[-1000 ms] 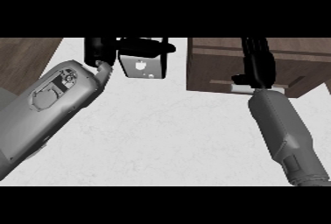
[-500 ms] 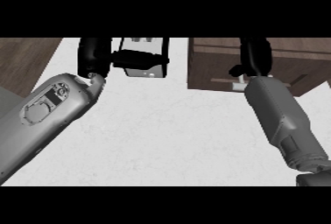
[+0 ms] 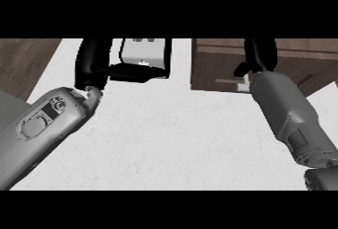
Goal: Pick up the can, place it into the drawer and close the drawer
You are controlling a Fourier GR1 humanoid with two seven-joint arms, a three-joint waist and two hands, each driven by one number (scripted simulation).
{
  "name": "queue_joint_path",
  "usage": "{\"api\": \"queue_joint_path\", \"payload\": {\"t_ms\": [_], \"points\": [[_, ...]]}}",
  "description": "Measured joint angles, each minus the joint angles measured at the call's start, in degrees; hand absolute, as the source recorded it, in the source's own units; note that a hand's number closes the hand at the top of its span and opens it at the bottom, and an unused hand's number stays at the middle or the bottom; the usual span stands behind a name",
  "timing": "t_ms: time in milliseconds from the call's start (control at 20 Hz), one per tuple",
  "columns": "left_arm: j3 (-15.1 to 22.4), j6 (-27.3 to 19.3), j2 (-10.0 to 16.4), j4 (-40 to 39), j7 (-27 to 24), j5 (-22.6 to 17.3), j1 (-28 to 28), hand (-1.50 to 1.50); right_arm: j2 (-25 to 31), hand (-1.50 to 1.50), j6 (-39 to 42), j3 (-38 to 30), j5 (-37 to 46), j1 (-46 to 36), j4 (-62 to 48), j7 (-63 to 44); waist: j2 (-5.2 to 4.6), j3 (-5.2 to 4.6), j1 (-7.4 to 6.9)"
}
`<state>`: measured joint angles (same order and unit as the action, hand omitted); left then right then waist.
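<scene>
My left hand (image 3: 92,65) is at the upper left, its fingers (image 3: 135,72) stretched straight across the near side of a silvery-white can (image 3: 142,53) whose top runs out of view. To the right of the can is the brown wooden drawer (image 3: 214,62), with a pale handle (image 3: 231,82) on its near face. My right hand (image 3: 260,53) rises edge-on in front of the drawer, fingers straight and thumb out to the left near the handle. Nothing is in it. The drawer's inside is hidden.
The pale speckled counter (image 3: 171,134) fills the middle between my two grey forearms. A dark wooden surface (image 3: 26,58) shows at the upper left corner. The drawer's body stretches to the right edge.
My left hand has moved a little farther down the view, and its forearm has swung more upright. The right arm has edged slightly upward.
</scene>
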<state>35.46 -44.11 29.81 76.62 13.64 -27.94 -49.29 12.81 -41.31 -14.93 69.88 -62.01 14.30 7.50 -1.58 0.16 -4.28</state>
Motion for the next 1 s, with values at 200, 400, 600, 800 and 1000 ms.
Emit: {"api": "queue_joint_path", "payload": {"t_ms": [200, 400, 600, 800, 1000], "points": [[-0.5, 0.3, 0.8, 1.6, -0.4, 0.1, 1.5, -1.50, -0.3, -1.50, 0.5, -3.2, -3.9, 0.1, 0.5, 5.5, 0.02, 0.07, 0.11], [-0.9, 0.1, 1.2, 2.0, -0.9, 0.5, 3.0, -1.50, -1.0, -1.50, 2.4, -7.0, -8.4, -0.5, 1.2, 10.5, -0.04, 0.16, 0.70], [-1.4, 0.5, 2.0, 2.9, -1.5, 0.5, 5.3, -1.50, -2.3, -1.50, 6.4, -11.5, -14.2, -1.9, 1.9, 15.1, 0.02, 0.24, 0.82], [-1.9, 0.3, 2.3, 3.6, -1.6, 0.8, 6.5, -1.50, -4.3, -1.50, 11.0, -16.7, -20.9, -3.6, 2.7, 18.1, 0.29, 0.26, 1.38], [-2.3, -0.2, 2.5, 5.1, -1.4, 1.5, 8.2, -1.50, -5.4, -1.50, 14.1, -20.2, -25.6, -4.8, 2.9, 19.7, 0.41, 0.21, 1.68]]}}
